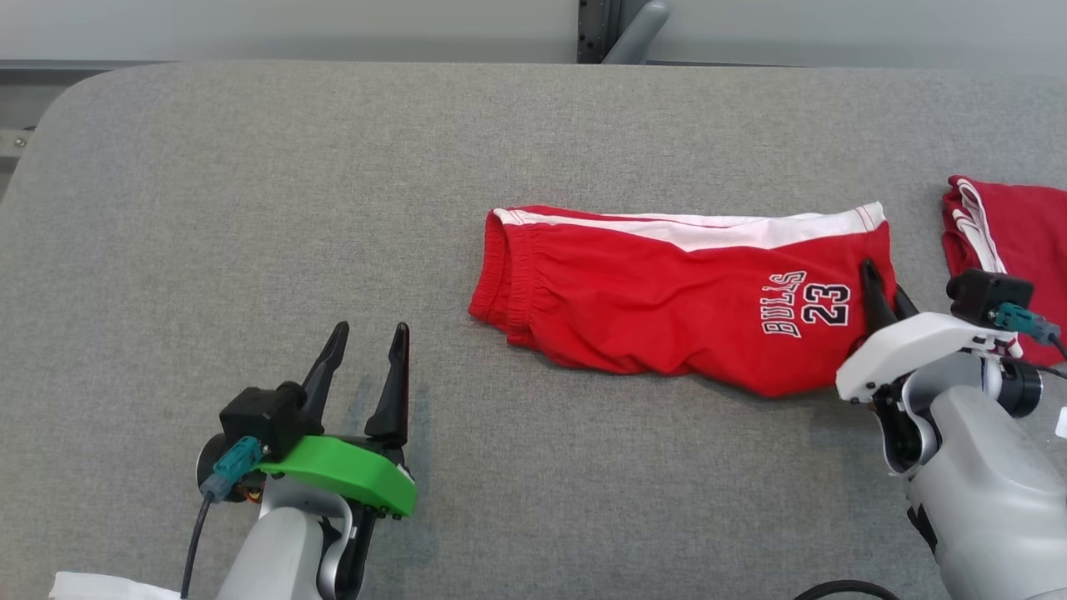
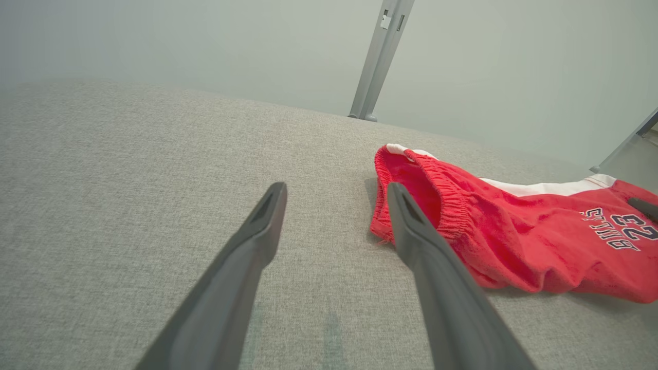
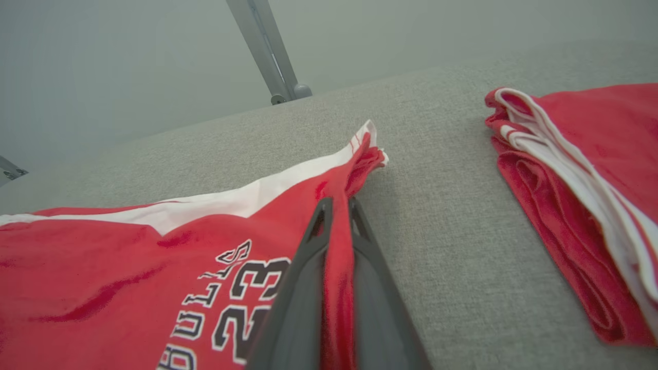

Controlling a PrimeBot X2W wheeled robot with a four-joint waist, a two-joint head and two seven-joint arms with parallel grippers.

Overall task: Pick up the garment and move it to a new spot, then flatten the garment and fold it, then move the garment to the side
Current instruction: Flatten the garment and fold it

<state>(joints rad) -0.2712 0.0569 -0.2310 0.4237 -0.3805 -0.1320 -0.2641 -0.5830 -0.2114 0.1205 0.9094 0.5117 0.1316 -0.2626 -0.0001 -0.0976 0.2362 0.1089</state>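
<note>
Fingers of the right gripper: closed, pinching a ridge of red cloth at the right-hand leg end of the red shorts, just right of the "BULLS 23" print. Fingers of the left gripper: spread wide, holding nothing, above the bare grey surface, near and left of the elastic waistband. The shorts are held up at the leg end, right of centre. A folded red garment lies apart at the right edge.

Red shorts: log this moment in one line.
right gripper: shut on red shorts at leg hem | left gripper: open, clear of cloth | shorts: leg end held up off table | folded red garment: farther right
</note>
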